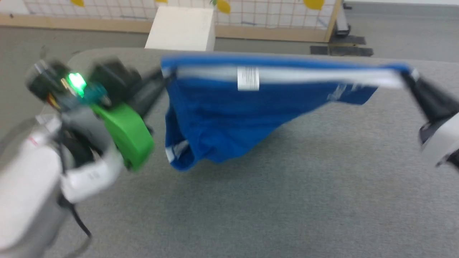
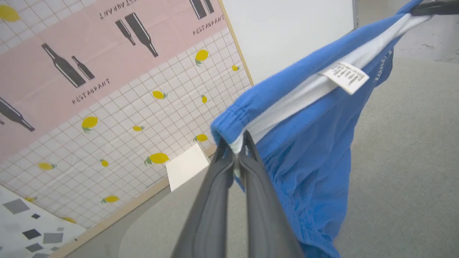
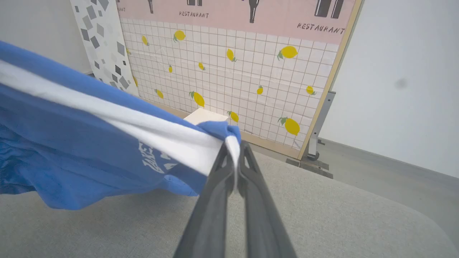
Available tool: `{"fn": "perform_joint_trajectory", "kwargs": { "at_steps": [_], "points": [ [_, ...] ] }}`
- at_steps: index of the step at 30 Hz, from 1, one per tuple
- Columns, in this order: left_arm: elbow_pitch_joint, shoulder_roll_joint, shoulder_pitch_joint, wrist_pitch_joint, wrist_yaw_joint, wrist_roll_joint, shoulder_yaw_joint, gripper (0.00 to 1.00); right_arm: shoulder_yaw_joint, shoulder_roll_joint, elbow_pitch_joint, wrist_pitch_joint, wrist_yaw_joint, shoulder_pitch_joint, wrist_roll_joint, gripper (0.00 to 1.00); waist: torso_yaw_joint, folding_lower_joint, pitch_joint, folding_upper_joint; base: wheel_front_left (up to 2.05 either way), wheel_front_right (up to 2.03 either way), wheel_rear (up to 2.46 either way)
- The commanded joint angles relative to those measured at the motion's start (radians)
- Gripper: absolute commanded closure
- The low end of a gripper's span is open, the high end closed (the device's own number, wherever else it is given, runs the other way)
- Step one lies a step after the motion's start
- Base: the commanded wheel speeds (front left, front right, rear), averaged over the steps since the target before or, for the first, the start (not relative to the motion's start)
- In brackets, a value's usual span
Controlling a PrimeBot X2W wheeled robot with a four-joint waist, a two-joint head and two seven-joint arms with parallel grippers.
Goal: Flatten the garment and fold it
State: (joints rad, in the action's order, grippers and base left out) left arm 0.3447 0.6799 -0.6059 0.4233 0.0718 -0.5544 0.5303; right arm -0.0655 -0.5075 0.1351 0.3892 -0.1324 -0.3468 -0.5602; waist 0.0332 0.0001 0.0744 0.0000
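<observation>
The garment (image 1: 229, 122), royal-blue shorts with a white band and a small white label (image 1: 248, 78), hangs in the air above the grey table (image 1: 287, 200), stretched taut along its top edge. My left gripper (image 1: 165, 76) is shut on its left corner and my right gripper (image 1: 407, 76) is shut on its right corner. In the left wrist view the dark fingers (image 2: 215, 200) pinch the gathered waistband of the garment (image 2: 304, 143). The right wrist view has my right gripper (image 3: 235, 150) clamped on the white band, with white print on the garment (image 3: 89, 150) beside it.
A white box (image 1: 182, 28) stands on the floor beyond the table's far edge. Behind it runs a tiled panel with lemons (image 3: 229, 75) in a wooden frame, on a metal foot (image 3: 313, 157). Bare grey tabletop lies under and in front of the garment.
</observation>
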Motion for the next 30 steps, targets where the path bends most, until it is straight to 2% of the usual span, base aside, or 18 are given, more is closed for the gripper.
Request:
{"fn": "perform_joint_trajectory", "kwargs": {
  "at_steps": [1,7,16,20,23,27,30],
  "points": [
    [0.000,0.014,-0.064,0.014,0.012,-0.027,-0.023,1.00,0.011,-0.023,0.009,0.012,0.002,-0.048,-0.019,1.00,-0.041,-0.0001,-0.037,0.0000,0.00,0.00,0.00],
    [-0.028,0.039,-0.267,0.068,0.047,-0.095,-0.045,1.00,0.035,-0.082,0.036,0.072,0.002,-0.202,-0.064,1.00,-0.088,-0.0001,-0.057,0.0000,0.00,0.00,0.00],
    [-0.097,0.062,-0.475,0.123,0.058,-0.178,-0.017,1.00,0.066,-0.116,0.041,0.145,0.002,-0.377,-0.054,1.00,-0.153,-0.0001,-0.009,0.0000,0.00,0.00,0.00],
    [-0.132,0.059,-0.561,0.163,0.058,-0.224,0.009,1.00,0.051,-0.129,-0.004,0.158,0.002,-0.458,-0.040,1.00,-0.182,-0.0001,0.074,0.0000,0.00,0.00,0.00],
    [-0.161,0.058,-0.656,0.204,0.059,-0.246,0.033,1.00,0.015,-0.155,-0.060,0.145,0.002,-0.540,-0.024,1.00,-0.207,-0.0001,0.176,0.0000,0.00,0.00,0.00],
    [-0.222,0.058,-0.807,0.242,0.059,-0.249,0.088,1.00,-0.040,-0.164,-0.174,0.093,0.002,-0.680,-0.013,1.00,-0.243,-0.0001,0.317,0.0000,0.00,0.00,0.00],
    [-0.271,0.065,-0.928,0.239,0.059,-0.228,0.168,1.00,-0.098,-0.163,-0.265,0.027,0.002,-0.800,0.008,1.00,-0.266,-0.0001,0.403,0.0000,0.00,0.00,0.00]
  ]
}}
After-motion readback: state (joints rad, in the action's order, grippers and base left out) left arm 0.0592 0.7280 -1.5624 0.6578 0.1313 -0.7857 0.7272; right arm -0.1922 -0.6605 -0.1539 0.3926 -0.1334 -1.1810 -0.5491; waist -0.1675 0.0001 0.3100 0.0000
